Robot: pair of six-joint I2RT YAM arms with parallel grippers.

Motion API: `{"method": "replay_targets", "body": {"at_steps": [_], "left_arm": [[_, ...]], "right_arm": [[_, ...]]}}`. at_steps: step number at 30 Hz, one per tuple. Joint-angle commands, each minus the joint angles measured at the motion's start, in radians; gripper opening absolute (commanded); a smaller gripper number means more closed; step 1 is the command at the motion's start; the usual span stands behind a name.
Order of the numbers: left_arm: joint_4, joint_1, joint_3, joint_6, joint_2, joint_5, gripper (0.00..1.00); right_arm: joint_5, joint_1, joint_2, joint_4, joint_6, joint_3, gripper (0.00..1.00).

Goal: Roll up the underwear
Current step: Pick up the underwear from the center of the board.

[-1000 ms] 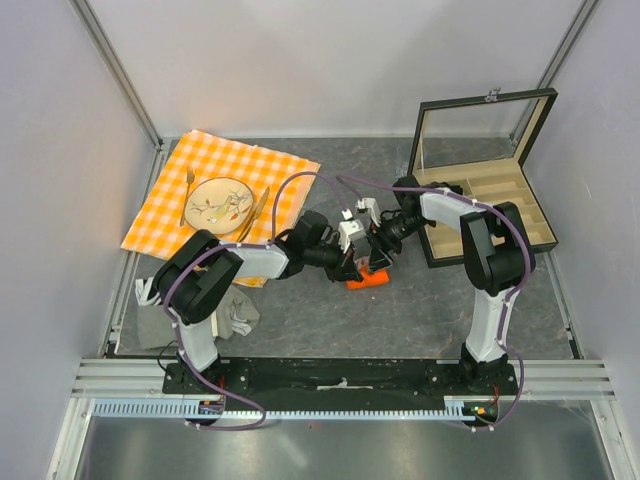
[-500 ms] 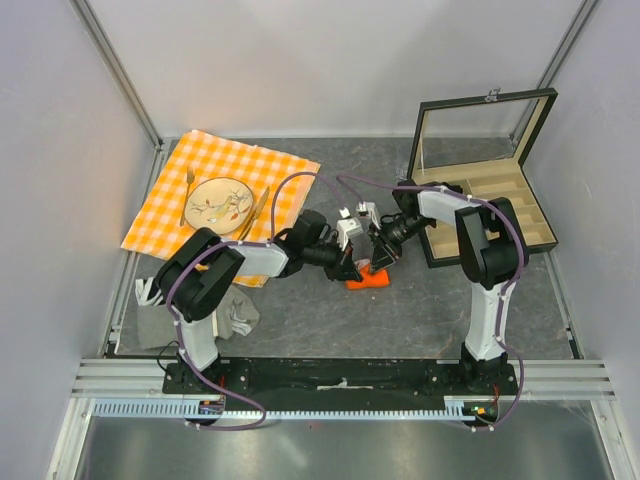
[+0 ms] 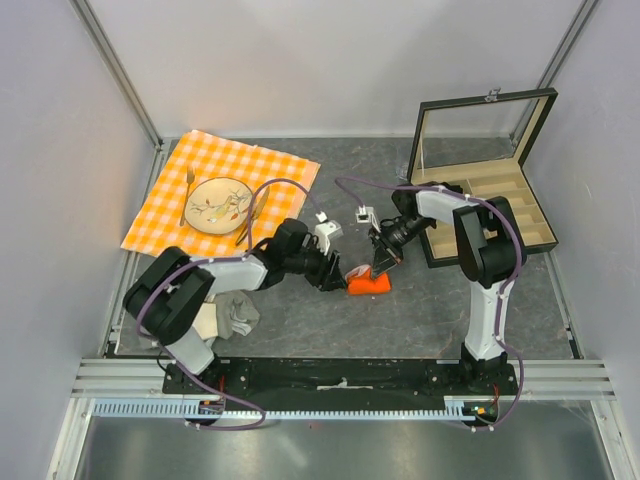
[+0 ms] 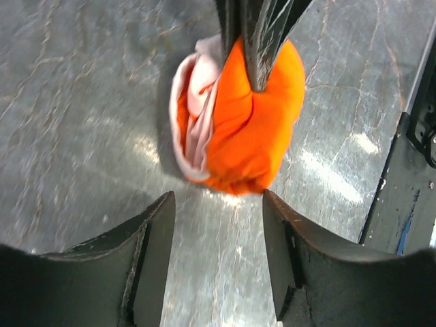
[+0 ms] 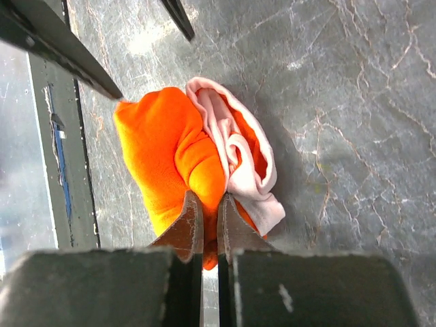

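Observation:
The underwear is a bright orange-red bundle with white trim, rolled up on the grey table between the two arms. My right gripper is shut on a fold of the underwear, its fingertips pressed close together in the orange fabric. In the left wrist view the right gripper's fingers come down from the top and pinch the underwear. My left gripper stands open just short of the bundle, with bare table between its fingers. From above, the left gripper is left of the bundle and the right gripper is at its upper right.
An orange checkered cloth with a plate and cutlery lies at the back left. An open black box with compartments stands at the right. Grey-white cloths lie by the left arm's base.
The left gripper has let go of the underwear, opened and drawn back to the left. The right gripper has shut on the bundle.

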Motion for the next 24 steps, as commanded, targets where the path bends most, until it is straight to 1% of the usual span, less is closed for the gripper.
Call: {"method": "replay_targets", "body": {"at_steps": [1, 2, 6, 8, 9, 11, 12, 14, 15, 17, 18, 20, 21, 22, 24], "left_arm": [[-0.094, 0.01, -0.022, -0.017, -0.154, -0.101, 0.6], [-0.134, 0.01, -0.022, -0.009, -0.176, -0.109, 0.61], [-0.21, 0.01, -0.017, 0.002, -0.334, -0.121, 0.62], [-0.269, 0.012, 0.017, 0.015, -0.386, -0.126, 0.63], [-0.331, 0.012, 0.032, 0.028, -0.406, -0.129, 0.63], [-0.405, 0.012, 0.076, 0.026, -0.464, -0.137, 0.65], [-0.494, 0.012, 0.096, 0.053, -0.48, -0.132, 0.65], [-0.584, 0.012, 0.161, 0.1, -0.509, -0.132, 0.65], [-0.69, 0.012, 0.181, 0.144, -0.515, -0.147, 0.64], [-0.77, 0.012, 0.213, 0.166, -0.539, -0.216, 0.65], [-0.795, 0.012, 0.21, 0.214, -0.55, -0.232, 0.66], [-0.812, 0.012, 0.161, 0.25, -0.604, -0.271, 0.66], [-0.804, 0.012, 0.138, 0.277, -0.624, -0.282, 0.66], [-0.788, 0.012, 0.086, 0.284, -0.644, -0.293, 0.66], [-0.742, 0.012, 0.048, 0.285, -0.693, -0.315, 0.67]], "right_arm": [[-0.012, -0.017, -0.027, -0.042, -0.045, -0.012, 0.0], [-0.015, -0.017, -0.029, -0.042, -0.045, -0.012, 0.0], [-0.026, -0.017, -0.052, -0.047, -0.056, -0.009, 0.0], [-0.035, -0.017, -0.067, -0.053, -0.056, -0.003, 0.0], [-0.038, -0.017, -0.075, -0.056, -0.057, -0.003, 0.0], [-0.048, -0.018, -0.104, -0.073, -0.059, 0.0, 0.0], [-0.066, -0.019, -0.113, -0.114, -0.081, 0.004, 0.0], [-0.074, -0.019, -0.124, -0.177, -0.118, 0.04, 0.0], [-0.068, -0.019, -0.125, -0.226, -0.134, 0.054, 0.0], [-0.066, -0.022, -0.15, -0.24, -0.146, 0.066, 0.0], [-0.068, -0.028, -0.159, -0.239, -0.146, 0.063, 0.0], [-0.071, -0.031, -0.178, -0.239, -0.138, 0.059, 0.0], [-0.066, -0.038, -0.182, -0.239, -0.135, 0.059, 0.0], [-0.052, -0.041, -0.196, -0.24, -0.134, 0.066, 0.0], [-0.029, -0.064, -0.21, -0.243, -0.119, 0.085, 0.0]]}}
